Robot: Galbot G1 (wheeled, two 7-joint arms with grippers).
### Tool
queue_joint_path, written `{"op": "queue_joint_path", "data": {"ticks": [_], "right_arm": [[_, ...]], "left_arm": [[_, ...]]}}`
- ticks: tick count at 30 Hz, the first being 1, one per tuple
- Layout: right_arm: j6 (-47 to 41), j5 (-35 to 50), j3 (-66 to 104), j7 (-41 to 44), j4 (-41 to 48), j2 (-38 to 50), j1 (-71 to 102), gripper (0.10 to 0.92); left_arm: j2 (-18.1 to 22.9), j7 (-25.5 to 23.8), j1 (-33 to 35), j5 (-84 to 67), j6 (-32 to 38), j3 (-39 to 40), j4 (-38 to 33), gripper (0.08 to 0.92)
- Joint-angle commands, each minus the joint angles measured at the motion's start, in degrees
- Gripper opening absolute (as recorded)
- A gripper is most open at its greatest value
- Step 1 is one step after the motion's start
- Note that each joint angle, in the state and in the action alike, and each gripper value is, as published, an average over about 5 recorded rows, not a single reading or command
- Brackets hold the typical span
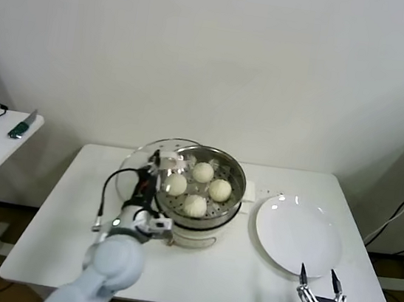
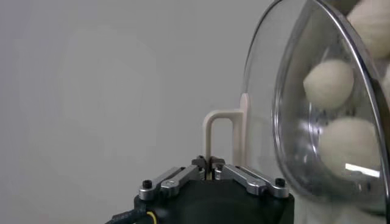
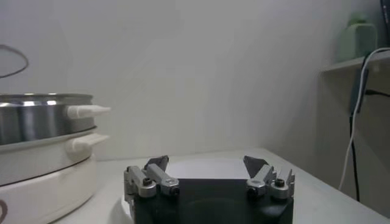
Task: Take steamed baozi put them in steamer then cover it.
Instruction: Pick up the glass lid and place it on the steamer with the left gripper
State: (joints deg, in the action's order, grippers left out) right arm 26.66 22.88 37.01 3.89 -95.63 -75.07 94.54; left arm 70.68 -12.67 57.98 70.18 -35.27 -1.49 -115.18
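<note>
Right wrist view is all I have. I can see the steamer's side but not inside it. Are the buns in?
Observer: Yes, four steamed baozi lie in the steamer.
Operator: Is the cover on?
Observer: Not yet. The cover is tilted at the steamer's left rim, not seated.
Operator: My right gripper is open and idle. What holds the cover?
Observer: The left gripper is shut on the cover's handle.
</note>
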Motion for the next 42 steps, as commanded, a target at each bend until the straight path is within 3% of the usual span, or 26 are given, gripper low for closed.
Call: {"op": "queue_joint_path", "data": {"ticks": [1,6,14,26,42], "right_arm": [[0.59,0.75,0.27,-0.05,0.20,0.19,0.20,0.823],[1.10,0.91,0.34,-0.15,0.08,0.15,0.50,0.823],[1.63,1.01,0.49,-0.25,-0.06,-0.06,0.64,0.823],[2.46,1.48,0.63,-0.28,0.21,0.06,0.94,0.823],[2.51,2.15,0.94,-0.05,0.31,0.54,0.85,0.823]], "left_arm": [[10.03,-1.29,-6.30,5.41,-1.89,8.95,5.74,0.134],[13.61,-0.72,-5.58,8.71,-0.96,10.22,8.14,0.134],[15.66,1.93,-4.90,12.14,0.74,10.55,12.34,0.134],[13.12,3.21,-5.37,13.86,2.26,8.39,15.46,0.134],[13.05,2.81,-5.63,16.27,1.78,6.47,17.97,0.134]]}}
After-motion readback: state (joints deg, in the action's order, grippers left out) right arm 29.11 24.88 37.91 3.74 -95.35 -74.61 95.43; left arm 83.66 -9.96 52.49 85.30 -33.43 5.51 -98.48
